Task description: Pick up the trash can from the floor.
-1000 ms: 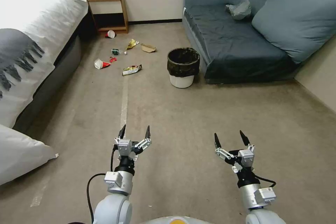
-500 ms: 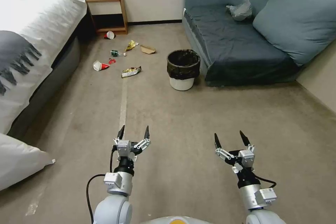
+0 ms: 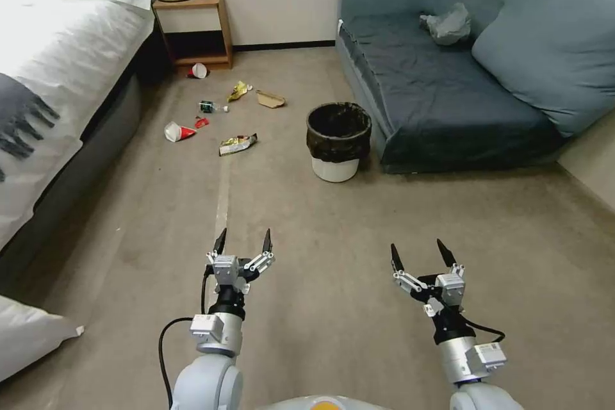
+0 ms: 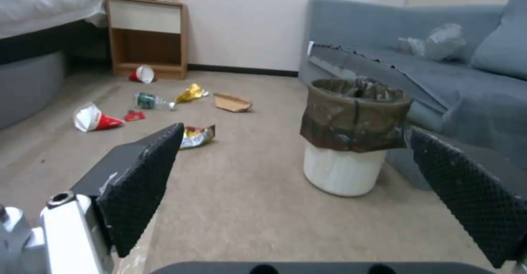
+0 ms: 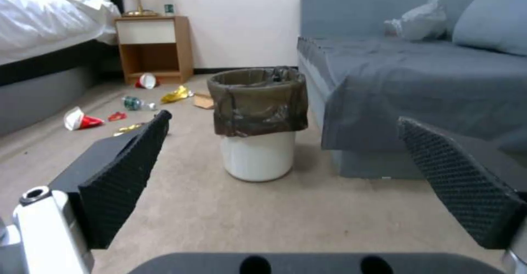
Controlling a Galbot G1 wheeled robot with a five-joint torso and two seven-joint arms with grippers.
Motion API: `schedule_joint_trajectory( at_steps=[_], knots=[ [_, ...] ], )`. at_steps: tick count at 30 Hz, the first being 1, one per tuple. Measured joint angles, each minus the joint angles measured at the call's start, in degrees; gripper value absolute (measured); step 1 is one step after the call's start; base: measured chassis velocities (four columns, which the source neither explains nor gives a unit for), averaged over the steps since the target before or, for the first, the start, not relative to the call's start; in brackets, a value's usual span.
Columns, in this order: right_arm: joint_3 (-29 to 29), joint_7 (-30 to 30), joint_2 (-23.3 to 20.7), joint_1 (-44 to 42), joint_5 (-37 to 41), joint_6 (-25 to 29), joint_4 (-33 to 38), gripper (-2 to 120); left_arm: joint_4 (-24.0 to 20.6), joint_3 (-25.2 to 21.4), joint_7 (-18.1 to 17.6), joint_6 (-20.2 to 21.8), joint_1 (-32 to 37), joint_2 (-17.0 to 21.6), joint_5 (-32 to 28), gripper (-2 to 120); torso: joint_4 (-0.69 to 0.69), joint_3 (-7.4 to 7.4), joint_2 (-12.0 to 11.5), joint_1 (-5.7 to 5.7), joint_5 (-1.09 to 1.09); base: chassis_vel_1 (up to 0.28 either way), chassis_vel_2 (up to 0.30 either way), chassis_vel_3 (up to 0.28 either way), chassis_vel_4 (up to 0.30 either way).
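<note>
The trash can (image 3: 337,141) is a small round white bin with a black liner folded over its rim. It stands upright on the beige carpet floor (image 3: 359,224) close to the front corner of the blue sofa. Both wrist views face the trash can (image 4: 351,138) (image 5: 258,123) from a distance. My left gripper (image 3: 243,240) hangs open low over the carpet, well short of the bin. My right gripper (image 3: 418,252) is open too, level with the left one and equally far back. Nothing is between either pair of fingers.
A blue sofa (image 3: 442,90) with a grey plastic bag (image 3: 448,24) fills the right. A white bed (image 3: 57,77) lines the left, with a wooden nightstand (image 3: 192,29) at the back. Litter such as a red cup (image 3: 177,132) and a wrapper (image 3: 237,143) lies left of the bin. A pale tape line (image 3: 222,192) runs ahead.
The whole view has shifted: the bin, sofa and litter sit lower and nearer, so the camera has advanced. Both arms hold the same pose, fingers still open.
</note>
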Motion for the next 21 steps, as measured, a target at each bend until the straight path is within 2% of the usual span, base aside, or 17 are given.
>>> schedule_joint_trajectory(
  at_steps=[21],
  knots=[
    [0.28, -0.08, 0.09, 0.01, 0.28, -0.42, 0.07, 100, -0.57, 0.98, 0.05, -0.10, 0.52, 0.27, -1.17, 100, 0.00, 0.00, 0.00, 0.00, 0.00, -0.132, 0.137, 0.129, -0.134]
  ],
)
